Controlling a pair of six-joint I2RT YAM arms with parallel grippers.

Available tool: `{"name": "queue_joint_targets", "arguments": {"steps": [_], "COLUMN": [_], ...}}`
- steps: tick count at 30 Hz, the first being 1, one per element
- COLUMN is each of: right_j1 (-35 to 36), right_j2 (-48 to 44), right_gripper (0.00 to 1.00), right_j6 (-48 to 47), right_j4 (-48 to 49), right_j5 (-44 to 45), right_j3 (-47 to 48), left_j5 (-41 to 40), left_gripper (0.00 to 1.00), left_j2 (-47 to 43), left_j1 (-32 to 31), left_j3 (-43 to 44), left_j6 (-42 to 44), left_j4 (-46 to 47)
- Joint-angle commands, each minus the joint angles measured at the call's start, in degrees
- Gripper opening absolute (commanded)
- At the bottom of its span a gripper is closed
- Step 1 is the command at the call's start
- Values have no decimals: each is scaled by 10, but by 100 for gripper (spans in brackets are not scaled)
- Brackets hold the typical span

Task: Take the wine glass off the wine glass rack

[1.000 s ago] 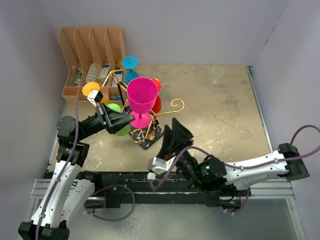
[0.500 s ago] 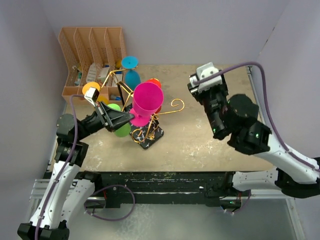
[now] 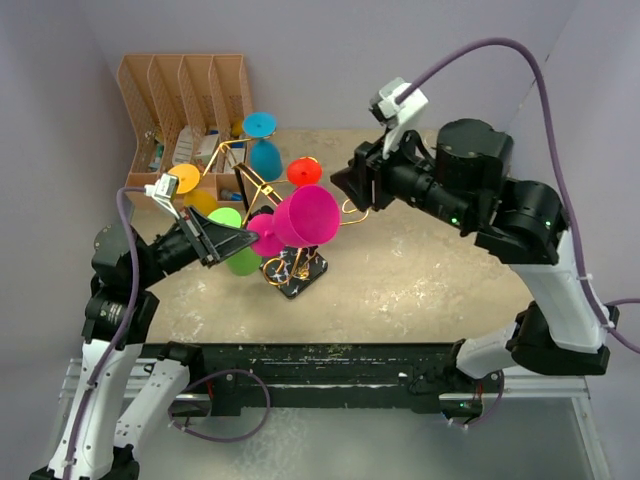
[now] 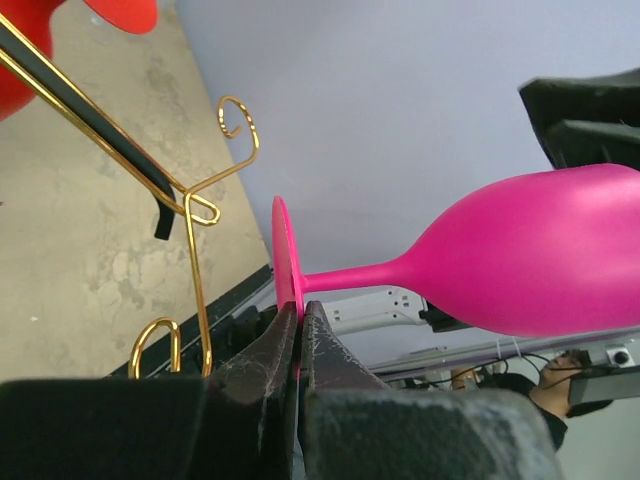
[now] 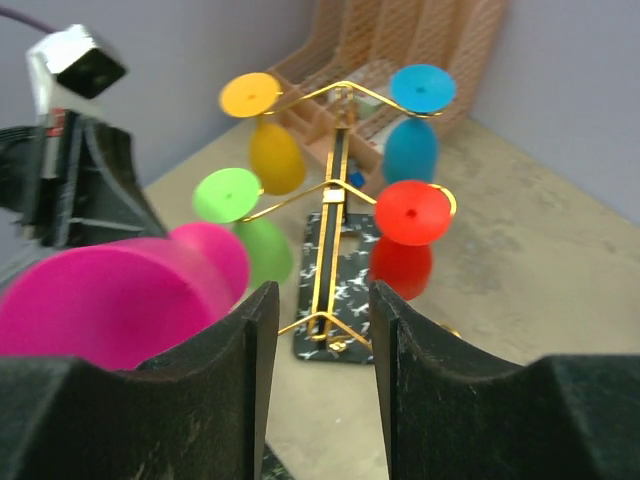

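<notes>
Well, my left gripper pinches the foot rim of the wine glass, tipped sideways close beside the rack; it looks light and slick, so I'd cup the bowl with my spread-open right gripper.

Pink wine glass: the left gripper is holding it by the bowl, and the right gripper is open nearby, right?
Not by the bowl. The left wrist view shows the left gripper shut on the edge of the foot of the pink wine glass, with the bowl free. The right gripper is open nearby, as you said.
</notes>
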Motion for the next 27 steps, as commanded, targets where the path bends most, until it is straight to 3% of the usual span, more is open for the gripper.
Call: {"name": "queue_joint_targets", "arguments": {"steps": [1,7,23,27], "right_j1": [1,1,1,1], "right_j2": [-43,-67,-20,-16], "right_gripper": [45,46,49,44], "right_j6": [55,64,58,57], "right_j4": [-17,-9,-20,-17], "right_j5": [-109,-125,-146,-147], "right_j3": [14,-13,-33,-39], "left_j5": [-38,-54,-49,-46], "left_gripper": [0,0,0,0], "left_j2": [2,4,9,10], "left_j1": [-2,-2,-2,-2], "left_j3": [46,66,84,84], "left_j6": [78,100,102,100], "left_j4": [-73,-98,-93,-87]}}
